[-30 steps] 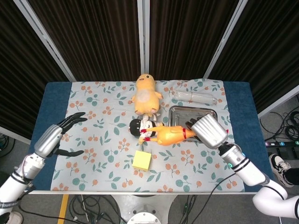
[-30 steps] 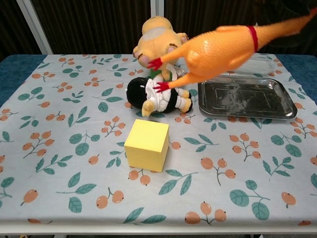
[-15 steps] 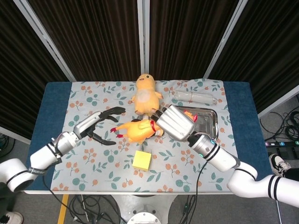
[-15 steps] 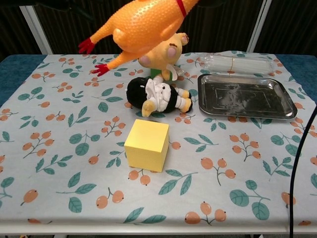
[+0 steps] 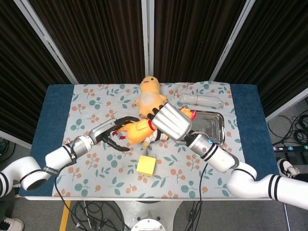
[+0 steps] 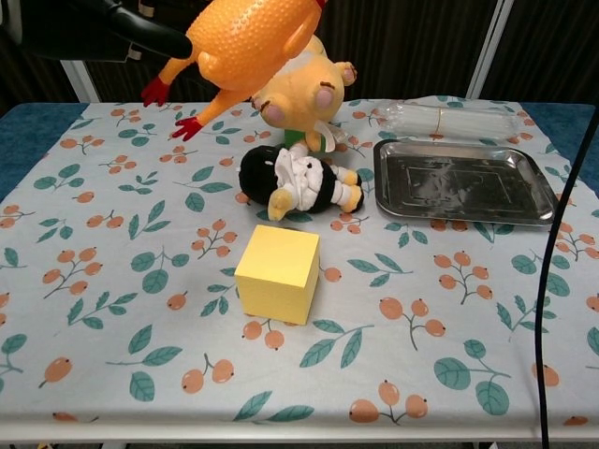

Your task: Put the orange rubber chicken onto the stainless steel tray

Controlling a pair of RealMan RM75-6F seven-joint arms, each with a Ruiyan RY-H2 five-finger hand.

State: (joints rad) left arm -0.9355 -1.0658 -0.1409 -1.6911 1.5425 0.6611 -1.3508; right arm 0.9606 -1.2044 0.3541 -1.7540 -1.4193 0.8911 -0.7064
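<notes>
Holding the orange rubber chicken [image 5: 137, 132] above the table near its neck, the right hand [image 5: 171, 121] reaches across from the stainless steel tray [image 5: 217, 126]. Left hand [image 5: 113, 134], fingers spread apart, is just beside the chicken's feet.

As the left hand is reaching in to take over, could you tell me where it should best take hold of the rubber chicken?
Around the plump body of the rubber chicken, coming from the robot's left. The right hand holds the neck end, so body and legs point toward the open left hand.
</notes>
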